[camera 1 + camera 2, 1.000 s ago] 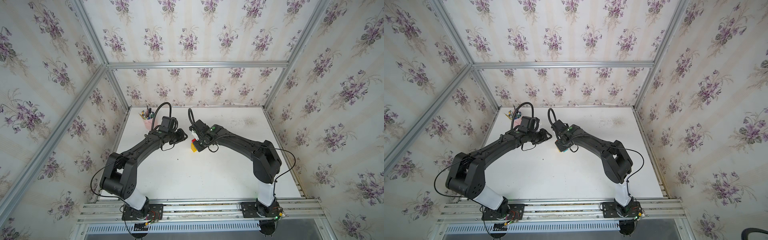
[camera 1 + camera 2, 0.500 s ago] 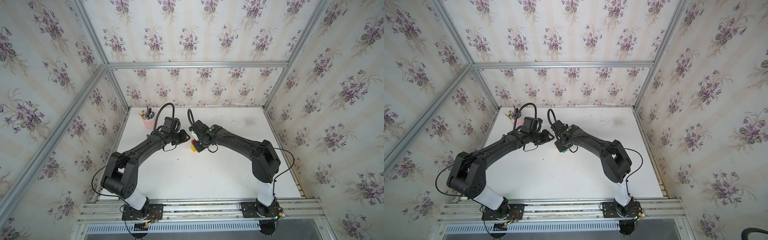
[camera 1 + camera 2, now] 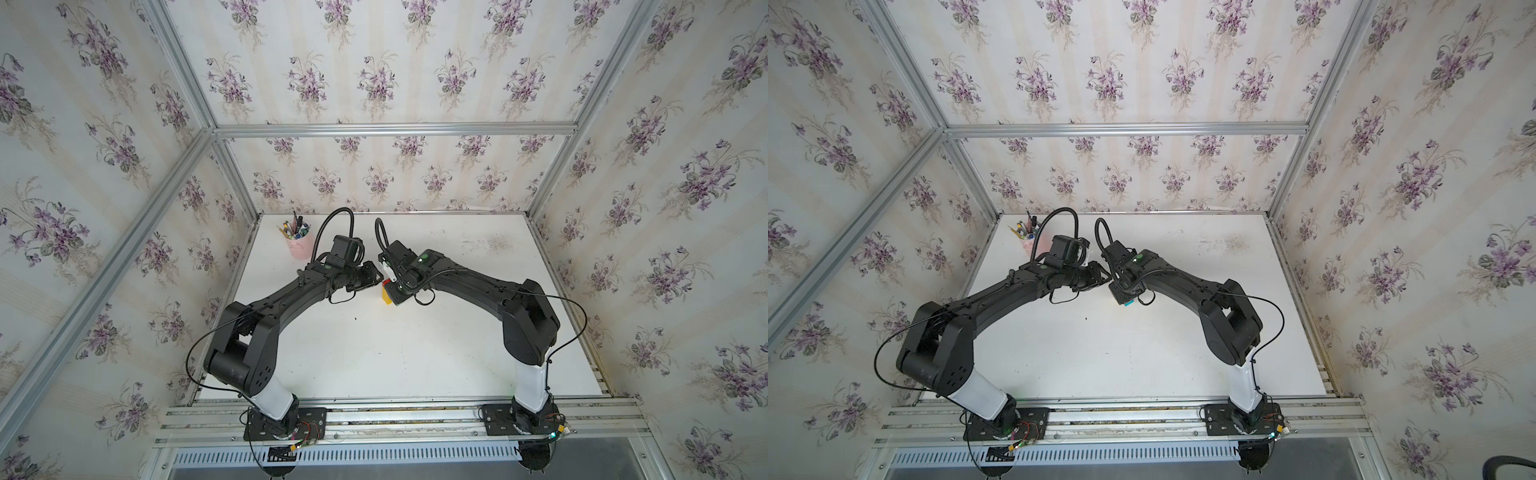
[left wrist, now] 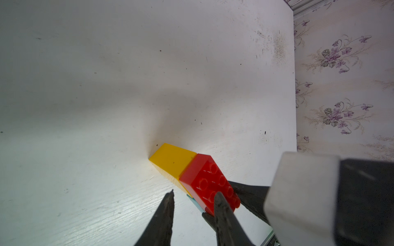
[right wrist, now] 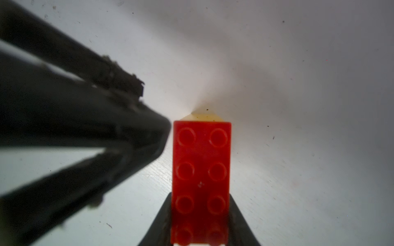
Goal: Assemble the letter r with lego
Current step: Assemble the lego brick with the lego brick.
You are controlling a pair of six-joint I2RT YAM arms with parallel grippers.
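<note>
Red brick (image 5: pixel 201 170), yel. bar (image 4: pixel 171 160), teal edge (image 4: pixel 197 203)

The left arm (image 3: pixel 291 297) and right arm (image 3: pixel 478 284) are black with white lower shells (image 3: pixel 272 401) above black screwed base plates (image 3: pixel 313 417), ribbed black hoses (image 3: pixel 343 210), thin loose wires (image 3: pixel 187 361), a small green light (image 3: pixel 424 256), and the left gripper (image 4: pixel 195 192) ends in slim tapering black fingers (image 4: pixel 162 217).

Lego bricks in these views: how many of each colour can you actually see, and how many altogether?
red brick: 1
yellow block: 1 seen; no seam shows, so it may be more than one brick
teal brick: 1, mostly hidden under the red
Total: 3
</note>
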